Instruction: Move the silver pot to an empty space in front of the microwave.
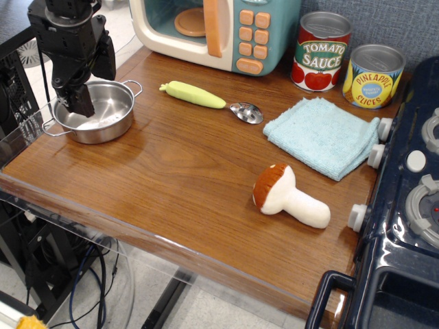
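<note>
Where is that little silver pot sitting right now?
The silver pot sits at the far left edge of the wooden table, under the robot's gripper, left of the green-handled spoon and the microwave.

Bright, even light; sharp focus

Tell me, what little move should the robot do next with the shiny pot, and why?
Probably lower and close on the silver pot rim. The gripper hangs over the pot's far-left side, and the pot sits at the table's left edge, not before the microwave.
</note>
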### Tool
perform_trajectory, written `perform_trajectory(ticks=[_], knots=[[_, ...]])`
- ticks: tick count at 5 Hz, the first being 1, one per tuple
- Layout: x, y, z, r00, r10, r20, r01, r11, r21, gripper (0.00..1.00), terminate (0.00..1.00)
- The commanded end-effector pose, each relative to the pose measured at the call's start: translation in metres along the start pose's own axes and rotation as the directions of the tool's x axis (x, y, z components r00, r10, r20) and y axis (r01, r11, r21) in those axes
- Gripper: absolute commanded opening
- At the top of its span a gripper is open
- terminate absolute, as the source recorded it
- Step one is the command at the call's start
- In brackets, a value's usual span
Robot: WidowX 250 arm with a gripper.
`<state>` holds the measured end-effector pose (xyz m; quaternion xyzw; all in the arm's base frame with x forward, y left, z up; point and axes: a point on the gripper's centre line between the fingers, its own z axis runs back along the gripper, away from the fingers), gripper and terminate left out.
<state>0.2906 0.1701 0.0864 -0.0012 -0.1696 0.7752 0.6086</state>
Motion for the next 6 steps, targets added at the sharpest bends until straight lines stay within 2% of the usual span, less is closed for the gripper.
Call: perform_trajectory(ticks=[1,5,6], knots=[[0.0043,0.0066,0.0143,1.000,0.010,0.012,-0.010,0.999,-0.037,1.00,0.00],[0.0043,0.0066,0.0143,1.000,0.010,0.012,-0.010,0.999,-0.037,1.00,0.00],[0.0043,0.0066,0.0143,1.000,0.010,0.012,-0.010,0.999,-0.037,1.00,1.00]])
